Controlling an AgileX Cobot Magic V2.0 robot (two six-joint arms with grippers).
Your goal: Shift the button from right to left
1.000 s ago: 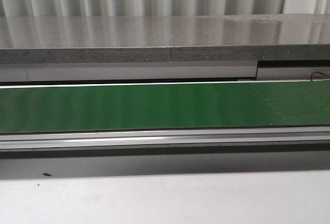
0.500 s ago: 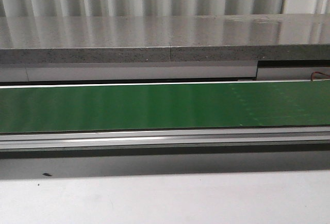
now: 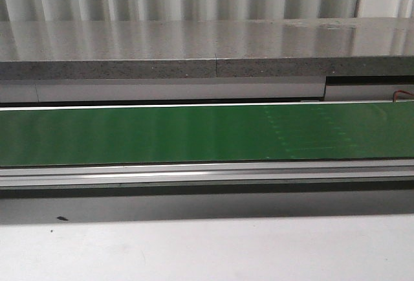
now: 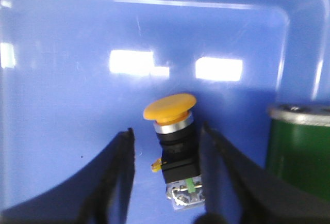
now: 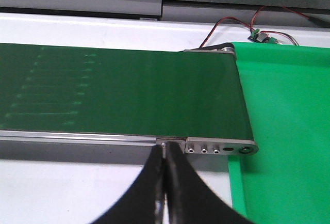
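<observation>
The button [image 4: 175, 146] lies on the floor of a blue bin [image 4: 77, 79] in the left wrist view: yellow cap, silver ring, black collar, and a grey block with a green mark. My left gripper [image 4: 167, 131] is open around it. One finger is close beside the button's body and the other stands clear of it. My right gripper [image 5: 165, 149] is shut with nothing in it, above the white table just before the conveyor's metal rail. The front view shows neither gripper and no button.
The green end of the conveyor with a silver rim [image 4: 299, 146] stands beside the bin. A green conveyor belt [image 3: 194, 135] runs across the table and ends at a green tray [image 5: 289, 121]. A small circuit board with red wires [image 5: 263, 37] sits behind the tray.
Faint pale marks on the green belt have shifted leftwards across the front view. Nothing else there has moved.
</observation>
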